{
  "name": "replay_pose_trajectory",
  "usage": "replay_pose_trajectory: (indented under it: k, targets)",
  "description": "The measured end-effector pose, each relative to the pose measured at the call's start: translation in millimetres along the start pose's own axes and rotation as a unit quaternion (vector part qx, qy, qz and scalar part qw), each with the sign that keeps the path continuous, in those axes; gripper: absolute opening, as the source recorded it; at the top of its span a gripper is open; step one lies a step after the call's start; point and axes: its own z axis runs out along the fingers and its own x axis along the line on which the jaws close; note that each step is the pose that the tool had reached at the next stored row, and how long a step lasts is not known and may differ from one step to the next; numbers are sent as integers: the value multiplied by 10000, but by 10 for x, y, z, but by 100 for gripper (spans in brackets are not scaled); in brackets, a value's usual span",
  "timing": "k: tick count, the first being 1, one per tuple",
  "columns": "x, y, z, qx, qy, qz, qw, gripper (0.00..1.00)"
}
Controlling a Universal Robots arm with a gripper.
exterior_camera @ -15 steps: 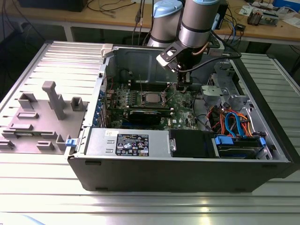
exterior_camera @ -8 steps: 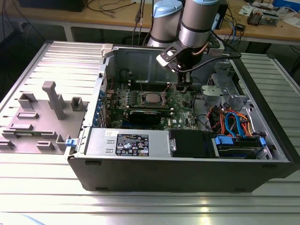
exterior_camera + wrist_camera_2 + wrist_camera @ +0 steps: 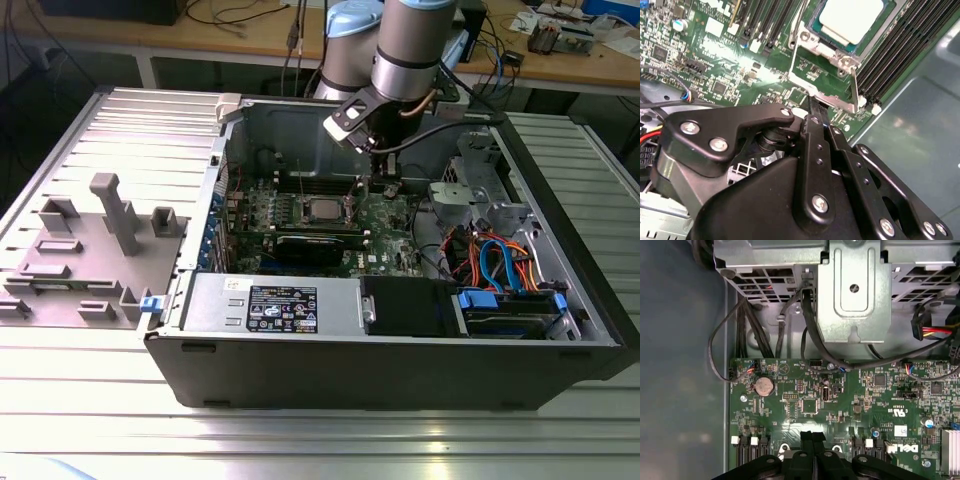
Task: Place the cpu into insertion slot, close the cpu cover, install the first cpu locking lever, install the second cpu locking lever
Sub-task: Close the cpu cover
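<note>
Now low over the green motherboard (image 3: pixel 715 60), with the gripper (image 3: pixel 815 114) fingers pressed tight together and holding nothing. See the cpu (image 3: pixel 851 19) lying in its slot, near the tips. See the cpu cover (image 3: pixel 824 64) tipped up, not yet shut. Could bend the cover or scratch the motherboard if pushed too hard or off to one side.

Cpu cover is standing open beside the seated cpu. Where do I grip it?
Probably the cpu cover's free rail, the edge farthest from the cpu. Come from the side away from the cpu and pinch across the thin metal. The frame stands tilted up, and its window leaves only narrow rails.
</note>
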Motion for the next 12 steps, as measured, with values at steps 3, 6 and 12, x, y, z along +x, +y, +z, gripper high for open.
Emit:
replay_pose_trajectory:
  k: [3,6,12]
  targets:
    - [0,-14,0,0,0,0,10000,11]
    - [0,-38,0,0,0,-1,10000,11]
    - [1,-140,-2,0,0,-1,10000,11]
